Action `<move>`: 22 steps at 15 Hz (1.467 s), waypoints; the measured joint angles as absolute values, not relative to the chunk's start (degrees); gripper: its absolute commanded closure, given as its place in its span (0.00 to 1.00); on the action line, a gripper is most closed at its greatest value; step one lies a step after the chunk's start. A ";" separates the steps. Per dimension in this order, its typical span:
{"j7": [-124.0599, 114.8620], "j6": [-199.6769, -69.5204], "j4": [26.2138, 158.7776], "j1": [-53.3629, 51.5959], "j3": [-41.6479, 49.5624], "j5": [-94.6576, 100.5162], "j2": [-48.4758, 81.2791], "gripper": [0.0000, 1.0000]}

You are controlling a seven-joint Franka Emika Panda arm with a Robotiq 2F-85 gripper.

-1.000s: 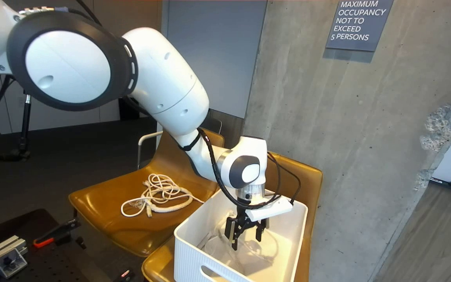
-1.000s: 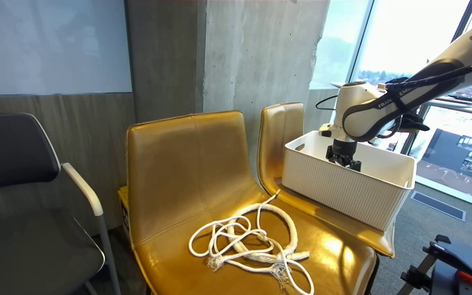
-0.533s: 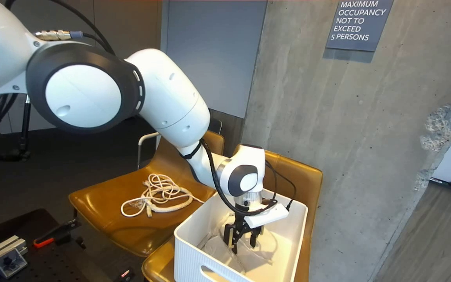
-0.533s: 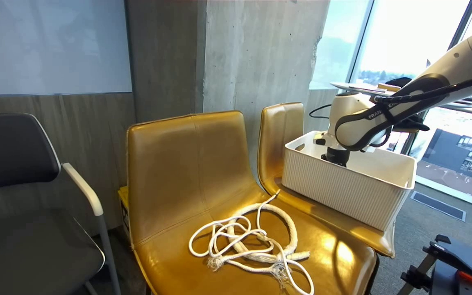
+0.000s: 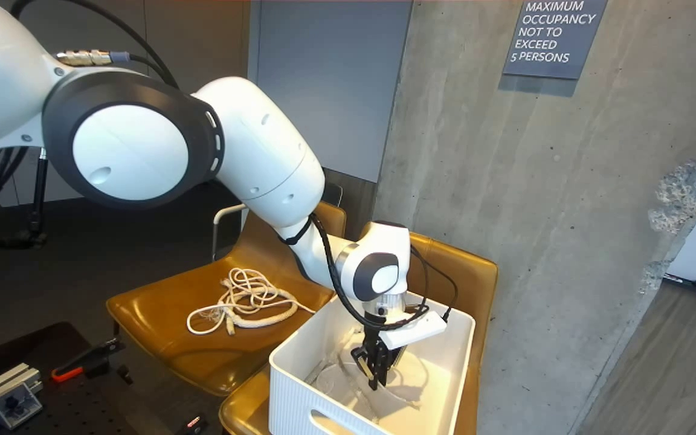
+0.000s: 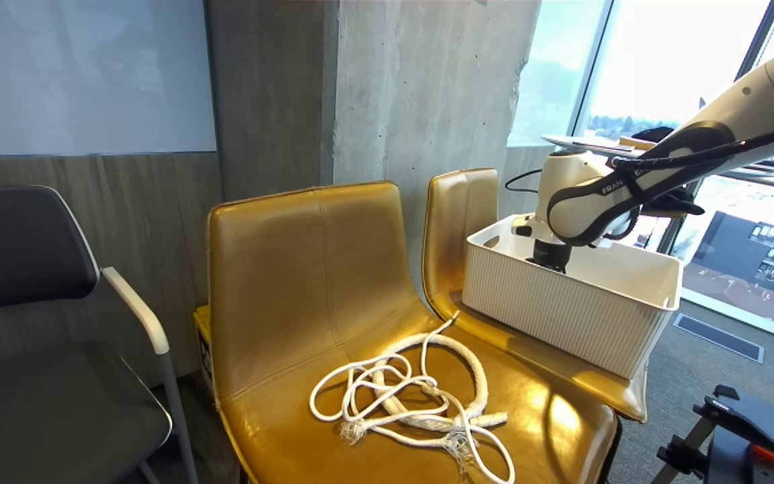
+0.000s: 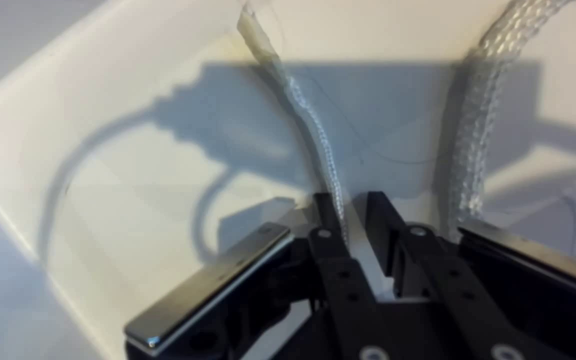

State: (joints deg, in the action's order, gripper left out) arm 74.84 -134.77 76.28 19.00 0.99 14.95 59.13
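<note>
- Bin [image 5: 290, 380] around fingers [image 7: 382, 225], which stand apart;
- cord [image 7: 323, 140] between them, rope [image 7: 479, 112] beside;
- near wall [image 6: 548, 306] hides fingers in an exterior view; wrist view shows them.

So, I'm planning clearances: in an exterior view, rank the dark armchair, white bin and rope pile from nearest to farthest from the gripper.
1. White bin: its walls surround the gripper.
2. Rope pile: on the neighbouring tan chair.
3. Dark armchair: at that view's far left.
</note>
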 measured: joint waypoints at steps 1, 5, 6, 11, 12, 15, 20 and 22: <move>74.84 -134.76 76.28 18.98 0.99 14.94 59.06 1.00; 74.79 -134.91 76.07 18.99 1.04 14.93 58.30 0.99; 74.78 -134.91 76.08 19.00 1.12 14.93 57.71 0.99; 74.71 -134.91 77.04 19.15 1.78 14.93 51.55 0.99; 74.64 -134.90 77.60 19.13 1.79 14.93 49.91 0.99; 73.76 -134.90 81.03 18.22 1.68 14.91 44.12 0.99; 70.76 -134.89 89.11 13.45 0.79 14.88 33.07 0.99; 69.56 -134.87 92.04 11.06 -0.03 14.88 28.42 0.99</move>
State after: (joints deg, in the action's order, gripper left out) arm 69.56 -134.87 92.04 11.06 -0.03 14.88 28.42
